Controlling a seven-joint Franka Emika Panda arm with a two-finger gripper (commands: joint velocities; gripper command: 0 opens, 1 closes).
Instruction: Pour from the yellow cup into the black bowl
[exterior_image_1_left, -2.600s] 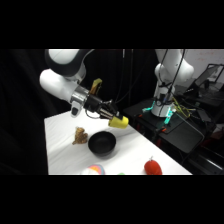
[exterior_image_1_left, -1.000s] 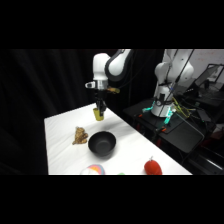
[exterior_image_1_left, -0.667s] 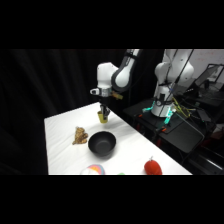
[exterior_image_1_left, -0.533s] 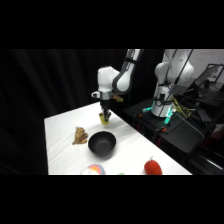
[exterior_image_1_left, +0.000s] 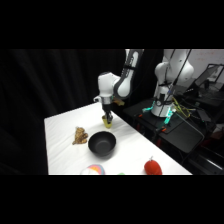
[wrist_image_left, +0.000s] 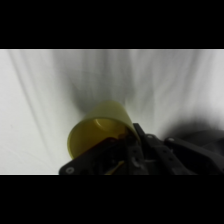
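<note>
From the side, the gripper (exterior_image_1_left: 107, 116) pinches the yellow cup (exterior_image_1_left: 107, 121) upright, low over the white table (exterior_image_1_left: 130, 145) toward its far edge; the black bowl (exterior_image_1_left: 102, 143) sits just in front, open tabletop around it; a tan lump (exterior_image_1_left: 79, 135) lies left, a red object (exterior_image_1_left: 153, 166) near the front edge. At the wrist, the cup's (wrist_image_left: 97, 132) open mouth shows; the bowl's dark edge shows at the right.
</note>
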